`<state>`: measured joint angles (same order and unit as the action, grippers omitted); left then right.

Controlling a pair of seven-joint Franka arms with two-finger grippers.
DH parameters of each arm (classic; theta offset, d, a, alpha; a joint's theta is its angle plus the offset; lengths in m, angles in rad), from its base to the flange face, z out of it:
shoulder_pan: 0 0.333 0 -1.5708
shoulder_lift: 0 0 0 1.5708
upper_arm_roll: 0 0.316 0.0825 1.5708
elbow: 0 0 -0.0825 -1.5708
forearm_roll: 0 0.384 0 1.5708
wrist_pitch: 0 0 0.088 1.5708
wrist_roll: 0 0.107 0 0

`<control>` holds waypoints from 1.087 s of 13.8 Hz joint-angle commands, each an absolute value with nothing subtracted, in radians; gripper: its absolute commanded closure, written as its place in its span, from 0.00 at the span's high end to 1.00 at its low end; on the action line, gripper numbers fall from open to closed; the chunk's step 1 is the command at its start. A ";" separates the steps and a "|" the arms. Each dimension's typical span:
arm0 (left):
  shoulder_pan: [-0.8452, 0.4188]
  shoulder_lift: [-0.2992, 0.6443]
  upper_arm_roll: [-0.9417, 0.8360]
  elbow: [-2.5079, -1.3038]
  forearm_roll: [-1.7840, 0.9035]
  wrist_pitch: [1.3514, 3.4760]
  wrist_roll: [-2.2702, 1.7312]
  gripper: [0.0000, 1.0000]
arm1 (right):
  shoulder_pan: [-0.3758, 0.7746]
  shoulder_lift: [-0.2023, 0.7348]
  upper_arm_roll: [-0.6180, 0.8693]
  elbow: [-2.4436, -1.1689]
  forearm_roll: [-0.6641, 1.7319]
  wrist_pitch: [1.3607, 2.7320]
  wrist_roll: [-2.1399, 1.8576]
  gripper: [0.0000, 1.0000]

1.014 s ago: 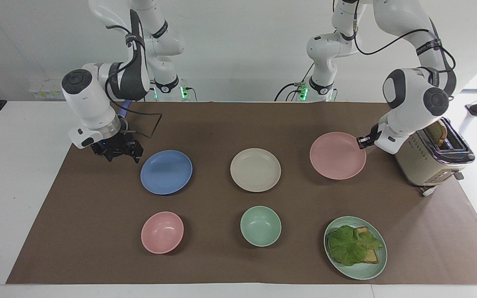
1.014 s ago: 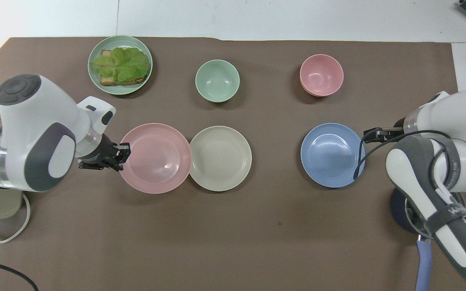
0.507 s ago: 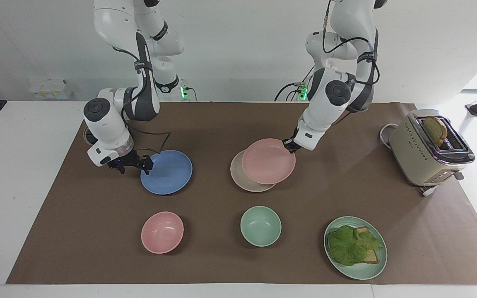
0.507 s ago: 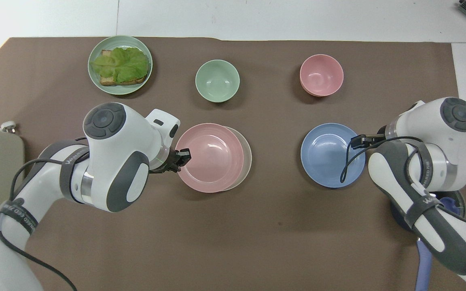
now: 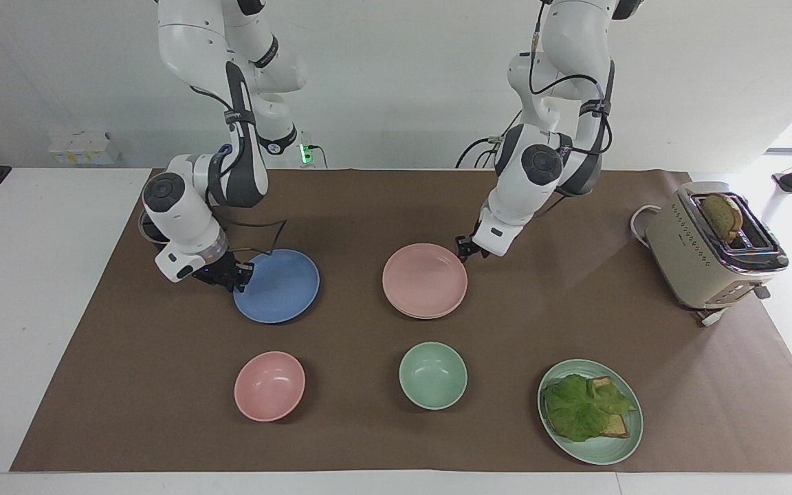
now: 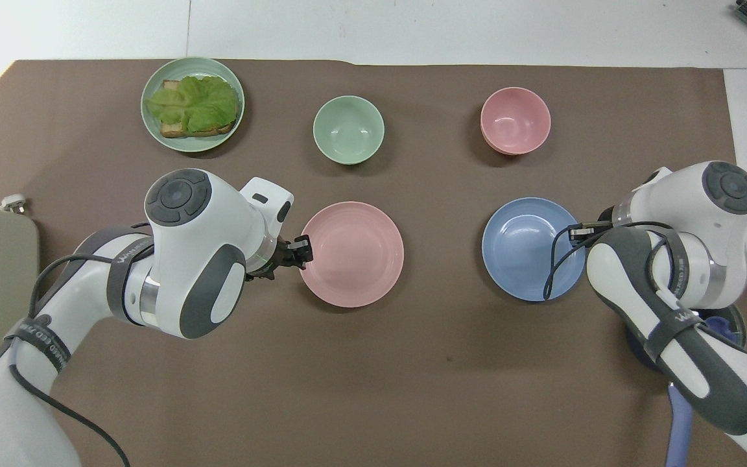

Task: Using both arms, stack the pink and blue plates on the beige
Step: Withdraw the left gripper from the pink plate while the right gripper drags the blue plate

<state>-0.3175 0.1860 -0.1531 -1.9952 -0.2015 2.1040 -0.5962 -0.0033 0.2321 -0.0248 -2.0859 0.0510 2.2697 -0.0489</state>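
Jaws of the left gripper stood open beside the pink plate, which hid the beige plate; right gripper was closing on the blue plate.

Glossy pink plate and blue plate on smooth brown paper sheet.

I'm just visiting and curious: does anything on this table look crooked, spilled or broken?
Nothing stands out. The pink plate sits squarely on the beige plate, whose rim just peeks out beneath it. The blue plate, both bowls, the lettuce toast on its green plate and the toaster all look intact, with nothing spilled.
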 commanded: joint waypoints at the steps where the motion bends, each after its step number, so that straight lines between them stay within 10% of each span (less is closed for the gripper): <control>1: -0.243 0.175 -0.141 -1.991 -0.207 2.060 -0.580 1.00 | -0.008 0.229 -0.023 -2.108 0.072 2.295 -0.084 0.11; 2: -0.192 0.175 -0.141 -1.976 -0.180 2.059 -0.539 1.00 | -0.009 0.229 -0.023 -2.108 0.072 2.295 -0.084 0.00; 15: 0.069 0.103 -0.135 -1.640 0.009 1.709 0.021 1.00 | 0.000 0.057 0.113 -2.072 0.190 2.191 -0.036 0.00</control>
